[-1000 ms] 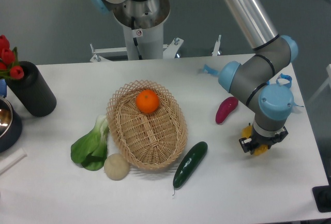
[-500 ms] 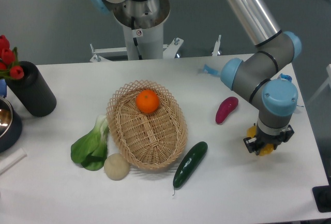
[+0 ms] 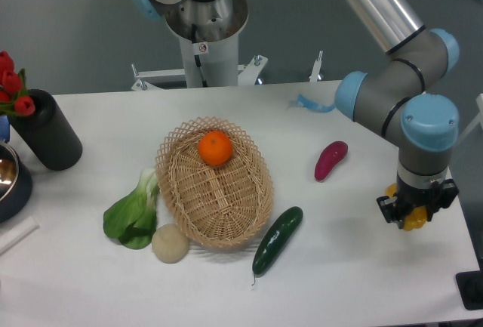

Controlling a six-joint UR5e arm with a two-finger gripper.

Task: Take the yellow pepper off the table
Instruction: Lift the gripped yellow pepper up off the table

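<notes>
My gripper (image 3: 413, 213) hangs at the right side of the table (image 3: 332, 282), pointing down from the blue-capped wrist. It is shut on the yellow pepper (image 3: 414, 223). Only small yellow patches of the pepper show, below and at the left of the black fingers; the rest is hidden by the gripper. The pepper is clear of the tabletop.
A wicker basket (image 3: 219, 206) holds an orange (image 3: 215, 147) at the middle. A magenta vegetable (image 3: 330, 160), a cucumber (image 3: 277, 239), bok choy (image 3: 133, 212) and a pale round vegetable (image 3: 170, 243) lie around it. A black vase (image 3: 45, 131) stands far left. The table's right edge is close to the gripper.
The gripper has moved to the right, toward the table's right edge, and the yellow pepper has travelled with it. Nothing else has shifted.
</notes>
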